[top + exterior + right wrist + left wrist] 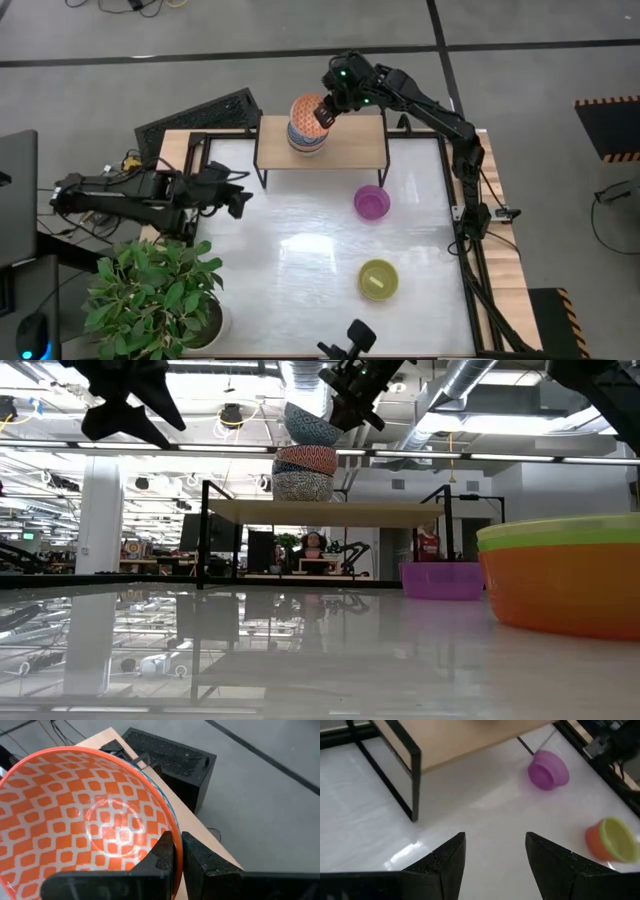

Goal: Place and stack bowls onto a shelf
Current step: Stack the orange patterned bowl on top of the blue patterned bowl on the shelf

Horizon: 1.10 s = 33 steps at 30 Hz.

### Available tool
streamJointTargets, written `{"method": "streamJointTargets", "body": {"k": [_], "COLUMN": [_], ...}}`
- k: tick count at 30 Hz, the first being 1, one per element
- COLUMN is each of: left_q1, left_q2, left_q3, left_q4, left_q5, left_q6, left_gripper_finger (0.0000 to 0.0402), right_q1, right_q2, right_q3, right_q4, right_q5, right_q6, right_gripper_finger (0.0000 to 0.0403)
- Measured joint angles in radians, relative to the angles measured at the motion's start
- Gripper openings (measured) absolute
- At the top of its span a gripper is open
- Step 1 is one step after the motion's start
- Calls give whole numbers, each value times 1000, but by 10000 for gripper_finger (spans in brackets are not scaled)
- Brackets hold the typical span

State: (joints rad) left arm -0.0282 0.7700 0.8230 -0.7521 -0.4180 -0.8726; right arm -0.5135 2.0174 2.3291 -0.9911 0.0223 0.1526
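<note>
The shelf (345, 150) stands at the table's far side, with a stack of bowls (308, 138) (305, 470) on its left part. The top bowl (85, 815) (304, 108) is orange and white patterned inside, and my right gripper (178, 845) (325, 112) is shut on it. A purple bowl (372, 202) (548, 769) rests on the table in front of the shelf. An olive-yellow bowl (379, 279) (612, 840), orange outside, rests nearer the front. My left gripper (495, 850) (238, 200) hangs open over the table's left side, holding nothing. My right gripper pinches the patterned bowl's rim (167, 832) on its right side, one finger inside the bowl and one outside. The fingers slant down from the far right. The bowl is at the top of the stack; whether it rests on the bowl beneath or hangs clear I cannot tell.
A potted plant (150, 300) stands at the near left corner. A black box (200, 120) lies behind the table's far left. A camera mount (350, 338) sits at the front edge. Bare plank lies to the right of the stack.
</note>
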Motion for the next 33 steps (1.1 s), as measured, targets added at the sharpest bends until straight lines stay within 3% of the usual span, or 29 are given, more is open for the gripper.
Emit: {"method": "streamJointTargets", "body": {"k": [17, 33], "left_q1": [324, 532], "left_q2": [0, 2], "left_q3": [0, 0], "left_q4": [3, 45], "left_q5": [257, 410], "left_q6": [143, 273], "left_gripper_finger": [190, 190], "right_q1": [-46, -49], "right_q2": [0, 0], "right_q3": [0, 0], "right_q4": [47, 39], "right_q5": [-26, -95], "right_q6": [-69, -82], "right_gripper_finger": [40, 40]}}
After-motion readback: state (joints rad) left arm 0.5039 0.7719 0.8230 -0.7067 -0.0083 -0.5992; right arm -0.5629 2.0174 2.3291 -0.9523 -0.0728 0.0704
